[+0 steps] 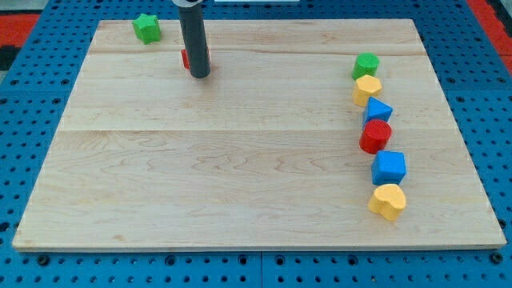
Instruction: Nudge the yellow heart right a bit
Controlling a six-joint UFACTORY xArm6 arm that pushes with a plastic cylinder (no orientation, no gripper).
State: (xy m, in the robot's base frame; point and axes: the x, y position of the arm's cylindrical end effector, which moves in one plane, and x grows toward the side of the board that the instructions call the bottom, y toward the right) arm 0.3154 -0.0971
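The yellow heart lies near the view's bottom right, at the lower end of a column of blocks. Above it in the column are a blue cube, a red cylinder, a blue triangular block, a yellow hexagon-like block and a green block. My tip is at the view's upper left, far from the yellow heart. It stands right against a red block that is mostly hidden behind the rod.
A green star sits at the top left corner of the wooden board. Around the board is a blue perforated table surface.
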